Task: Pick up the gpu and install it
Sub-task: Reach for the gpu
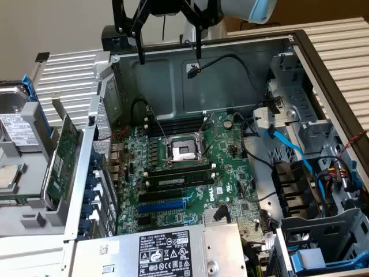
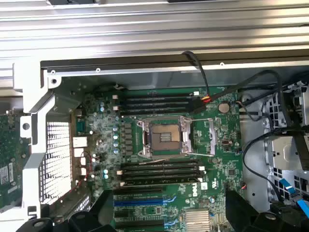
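Note:
The gpu [image 1: 60, 158] is a small green circuit card standing on edge outside the open computer case, at the exterior view's left, leaning by the case's rear wall. I see its green face; a strip of the gpu [image 2: 8, 164] also shows in the wrist view. My gripper [image 1: 170, 55] hangs high over the case's back wall, well above and to the exterior view's right of the card. Its black fingers [image 1: 141, 49] stand wide apart with nothing between them. In the wrist view the gripper [image 2: 168, 199] looks down on the motherboard, dark fingertips [image 2: 236, 205] framing it.
The large green motherboard [image 1: 230, 153] lies in the case, with a CPU socket [image 1: 183, 151], black memory sticks [image 1: 176, 180] and a blue slot [image 1: 164, 203]. A power supply [image 1: 167, 251] sits in front. A hard drive [image 1: 17, 130] lies at the left; blue cables [image 1: 294, 153] and drive cages at the right.

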Motion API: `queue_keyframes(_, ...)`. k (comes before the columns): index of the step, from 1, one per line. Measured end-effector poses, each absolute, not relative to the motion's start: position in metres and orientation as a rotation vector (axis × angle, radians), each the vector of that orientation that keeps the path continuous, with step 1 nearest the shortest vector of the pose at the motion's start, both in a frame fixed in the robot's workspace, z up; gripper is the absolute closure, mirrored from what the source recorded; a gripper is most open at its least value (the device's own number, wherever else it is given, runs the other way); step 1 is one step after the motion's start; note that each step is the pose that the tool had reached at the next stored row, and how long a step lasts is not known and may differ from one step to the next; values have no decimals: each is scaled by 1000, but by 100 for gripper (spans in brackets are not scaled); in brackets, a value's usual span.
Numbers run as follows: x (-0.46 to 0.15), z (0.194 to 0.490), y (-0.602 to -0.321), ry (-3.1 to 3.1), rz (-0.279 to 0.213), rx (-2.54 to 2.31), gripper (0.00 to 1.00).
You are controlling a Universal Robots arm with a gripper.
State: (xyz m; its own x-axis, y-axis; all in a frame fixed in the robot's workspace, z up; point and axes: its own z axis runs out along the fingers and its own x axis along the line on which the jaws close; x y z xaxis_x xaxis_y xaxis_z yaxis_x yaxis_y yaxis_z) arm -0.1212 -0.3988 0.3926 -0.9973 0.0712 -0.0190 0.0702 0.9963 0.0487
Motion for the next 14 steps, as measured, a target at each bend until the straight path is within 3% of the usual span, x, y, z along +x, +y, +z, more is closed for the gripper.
queue_keyframes(14,-121,393,-399,3118,74,110,1)
